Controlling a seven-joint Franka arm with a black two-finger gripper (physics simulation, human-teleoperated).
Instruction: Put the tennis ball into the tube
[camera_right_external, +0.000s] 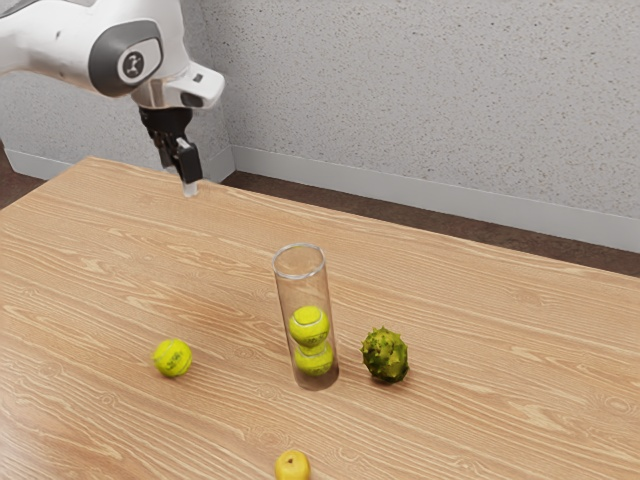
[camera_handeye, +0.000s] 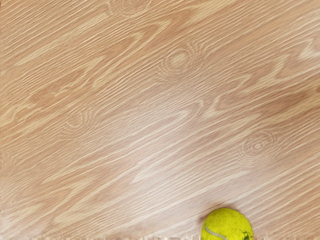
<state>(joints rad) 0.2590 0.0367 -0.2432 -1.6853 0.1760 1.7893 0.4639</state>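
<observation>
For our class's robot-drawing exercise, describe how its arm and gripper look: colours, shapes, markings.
The Franka arm is glossy white with smooth, rounded segments. A dark grey oval joint cap carries a round, white-rimmed emblem. The gripper is black and angular, pale at its lower end.

tennis ball (camera_right_external: 173, 358) outside upright clear tube (camera_right_external: 303, 290)
</observation>
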